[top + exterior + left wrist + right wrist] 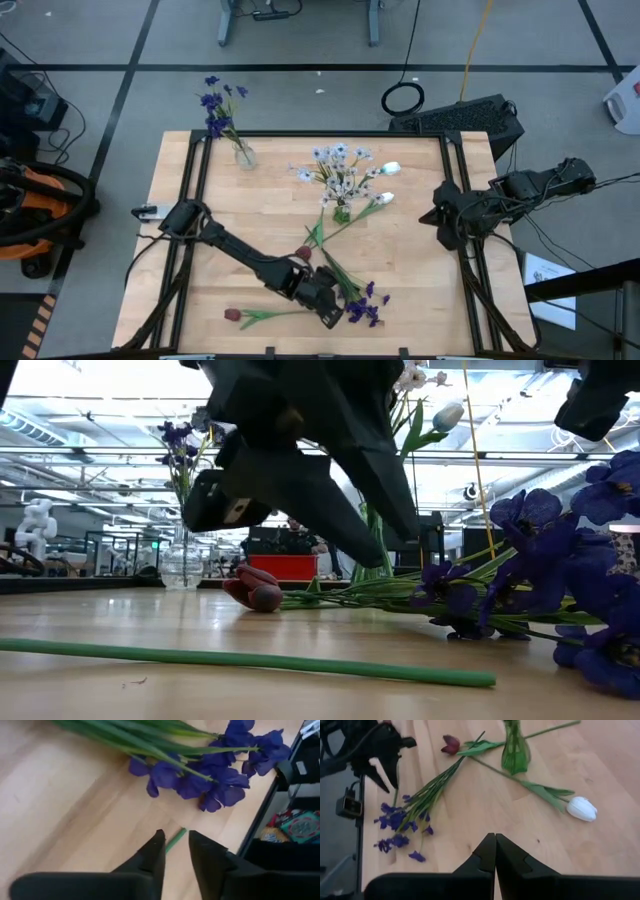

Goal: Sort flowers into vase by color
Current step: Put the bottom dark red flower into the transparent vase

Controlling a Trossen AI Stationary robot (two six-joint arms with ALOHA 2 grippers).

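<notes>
Flowers lie scattered on the wooden surface (260, 225) in the high view. A clear vase (243, 153) near the far left corner holds purple-blue flowers (215, 103), and a green vase (342, 211) in the middle holds pale white-lilac clusters (338, 165). The left gripper (330, 317) is low at the near edge, beside a loose purple-blue bunch (364, 305). A dark red tulip (232, 314) lies close by. The right arm waits at the right edge.

Low view: a green stem (250, 659) lies flat in front, apart from the dark fingers above.

Left wrist view: the fingers (156, 851) stand a little apart and hold nothing; the stem end (175, 839) is just ahead of them.

Right wrist view: the right gripper (495, 845) is clenched and empty, above a white tulip (581, 808).

The flowers look light and soft, with fragile petals. I think the stiff stem is the best place to take hold.
</notes>
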